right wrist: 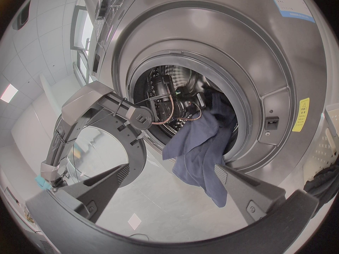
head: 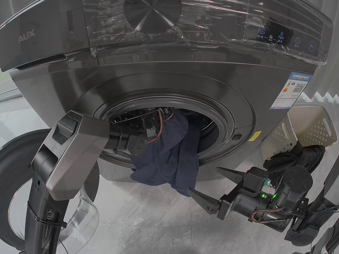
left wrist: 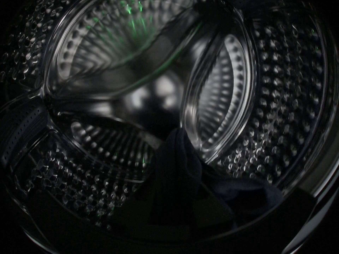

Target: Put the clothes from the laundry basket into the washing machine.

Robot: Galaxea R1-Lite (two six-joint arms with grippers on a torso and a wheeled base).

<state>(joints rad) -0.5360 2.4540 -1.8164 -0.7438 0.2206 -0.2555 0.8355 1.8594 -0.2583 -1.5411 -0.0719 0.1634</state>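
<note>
drum (left wrist: pixel 289 89): navy garment (head: pixel 169 152) half out | basket (head: pixel 310 120): black clothes (head: pixel 300 157) | right gripper (head: pixel 202 179) spread, empty | left gripper (right wrist: pixel 197 103) unclear

A grey tiled floor (head: pixel 141 223) runs to a white wall (right wrist: pixel 35 53), perhaps with a window (right wrist: pixel 84 29).

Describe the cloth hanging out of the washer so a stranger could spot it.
Start at the grey washing machine. From its round opening a navy garment hangs over the lower rim toward the floor. Unlike the black clothes at the white laundry basket, it is blue.
</note>
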